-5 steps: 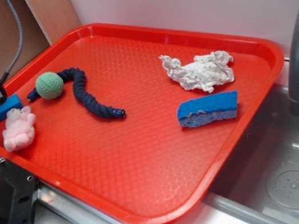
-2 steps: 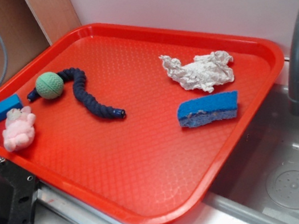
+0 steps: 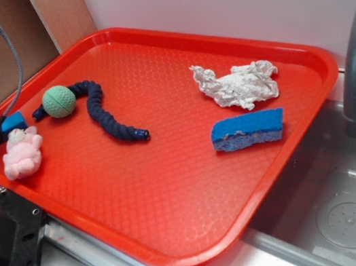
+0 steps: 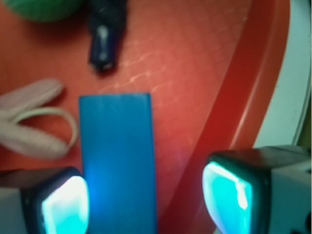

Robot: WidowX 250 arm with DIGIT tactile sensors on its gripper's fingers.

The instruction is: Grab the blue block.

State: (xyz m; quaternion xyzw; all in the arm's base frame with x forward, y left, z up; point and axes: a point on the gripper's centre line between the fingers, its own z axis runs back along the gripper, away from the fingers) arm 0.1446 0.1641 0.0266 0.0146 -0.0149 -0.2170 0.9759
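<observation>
At the near-left corner of the red textured plastic tray (image 3: 172, 175) I hang low over the small bright-blue rectangular block (image 4: 118, 161), which lies flat just inside the raised rim. My gripper (image 4: 146, 200) stands spread, with nothing pinched: in the wrist view one glowing pad (image 4: 63, 204) sits right against the block's long side, while the other pad (image 4: 226, 195) hovers well clear, over the slope of the rim. I judge I am off-centre for this reason; the block lies so close to the tray's edge that my far finger has little floor to land on. A shift toward the block's middle would let both pads close across its narrow width.

Just beside the block lies the pink plush toy (image 3: 21, 152), its soft limbs and a pale loop reaching near the block's side, so a careless closing could snag it. Beyond are the green knitted ball (image 3: 59, 101) and the dark navy braided rope (image 3: 106, 114).

No brand, label or writing is readable on anything.
</observation>
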